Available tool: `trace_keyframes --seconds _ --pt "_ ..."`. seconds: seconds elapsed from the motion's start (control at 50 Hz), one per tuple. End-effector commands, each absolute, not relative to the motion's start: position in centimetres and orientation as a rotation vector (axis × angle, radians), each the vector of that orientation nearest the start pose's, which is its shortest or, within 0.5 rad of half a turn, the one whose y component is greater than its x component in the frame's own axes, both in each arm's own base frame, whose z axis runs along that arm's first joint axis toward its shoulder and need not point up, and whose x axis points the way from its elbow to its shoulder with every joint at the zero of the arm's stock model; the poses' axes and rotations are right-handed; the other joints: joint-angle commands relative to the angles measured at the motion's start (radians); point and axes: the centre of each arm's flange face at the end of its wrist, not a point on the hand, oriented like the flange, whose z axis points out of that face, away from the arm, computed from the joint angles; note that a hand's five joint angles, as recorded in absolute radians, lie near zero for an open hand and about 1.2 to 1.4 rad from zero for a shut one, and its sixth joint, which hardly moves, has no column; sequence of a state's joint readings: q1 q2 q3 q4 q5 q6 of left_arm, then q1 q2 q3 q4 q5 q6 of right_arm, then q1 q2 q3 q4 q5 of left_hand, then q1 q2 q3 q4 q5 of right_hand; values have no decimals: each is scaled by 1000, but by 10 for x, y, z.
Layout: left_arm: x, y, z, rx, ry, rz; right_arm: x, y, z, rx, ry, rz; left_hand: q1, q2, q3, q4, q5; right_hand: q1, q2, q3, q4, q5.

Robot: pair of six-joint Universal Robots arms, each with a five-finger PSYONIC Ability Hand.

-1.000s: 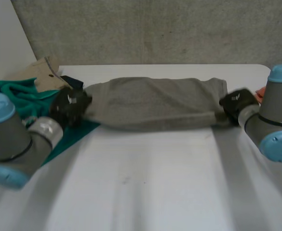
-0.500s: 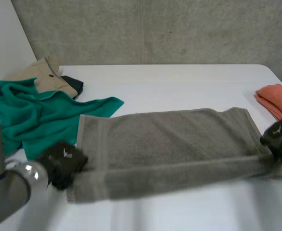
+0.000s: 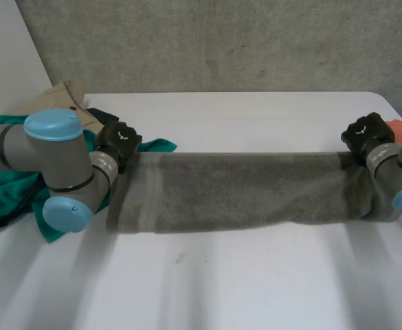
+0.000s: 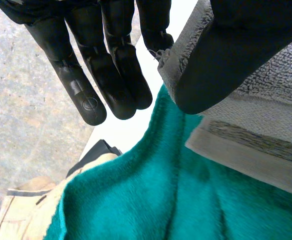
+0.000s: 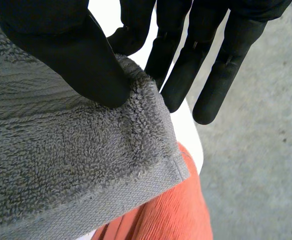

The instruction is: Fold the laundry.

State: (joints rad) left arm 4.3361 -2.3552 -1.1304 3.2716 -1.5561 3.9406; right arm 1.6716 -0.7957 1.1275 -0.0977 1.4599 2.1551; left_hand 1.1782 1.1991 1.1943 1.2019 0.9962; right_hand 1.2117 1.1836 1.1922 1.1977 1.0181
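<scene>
A grey towel (image 3: pixel 249 189) stretches across the table as a long band between my two hands. My left hand (image 3: pixel 118 141) holds its left end. In the left wrist view the thumb (image 4: pixel 225 55) pinches a corner of the towel (image 4: pixel 265 115) against the straight fingers (image 4: pixel 116 75). My right hand (image 3: pixel 365 134) holds the right end. There its thumb (image 5: pixel 71 50) presses the towel's (image 5: pixel 61 150) corner against the fingers (image 5: pixel 225 55).
A green cloth (image 3: pixel 8 185) lies crumpled at the left, partly under the towel's left end (image 4: pixel 150 190). Behind it lie a beige garment (image 3: pixel 63 96) and a dark item (image 3: pixel 101 117). An orange cloth (image 5: pixel 160 215) lies at the table's right edge under my right hand.
Both hands have swung from nearer the front edge back toward the table's middle, carrying the towel's ends. The towel now forms a narrower band than half a second ago.
</scene>
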Motion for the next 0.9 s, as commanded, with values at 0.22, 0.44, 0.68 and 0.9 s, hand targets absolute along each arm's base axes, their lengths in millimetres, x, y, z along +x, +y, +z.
trace_keyframes --seconds 0.22,0.44,0.68,0.9 --pt "-297 -384 139 1213 1847 -1793 196 -469 141 -1509 2136 -2506 -686 -707 -702 -710 -679 -1037 -1009 -1018 -1023 -1018" --pt "-313 -370 172 1188 1793 -1897 171 -446 207 -1086 2224 -2338 -1004 -1025 -1020 -1027 -996 -1037 -1009 -1018 -1023 -1018" --pt "-318 -357 169 1210 1820 -1907 171 -421 189 -1129 2376 -1962 -1004 -1025 -1020 -1027 -996 -962 -934 -943 -948 -943" --pt "-308 -326 173 1228 1948 -1909 174 -408 164 -1131 2487 -1709 -1003 -1024 -1019 -1027 -995 -786 -758 -767 -772 -767"
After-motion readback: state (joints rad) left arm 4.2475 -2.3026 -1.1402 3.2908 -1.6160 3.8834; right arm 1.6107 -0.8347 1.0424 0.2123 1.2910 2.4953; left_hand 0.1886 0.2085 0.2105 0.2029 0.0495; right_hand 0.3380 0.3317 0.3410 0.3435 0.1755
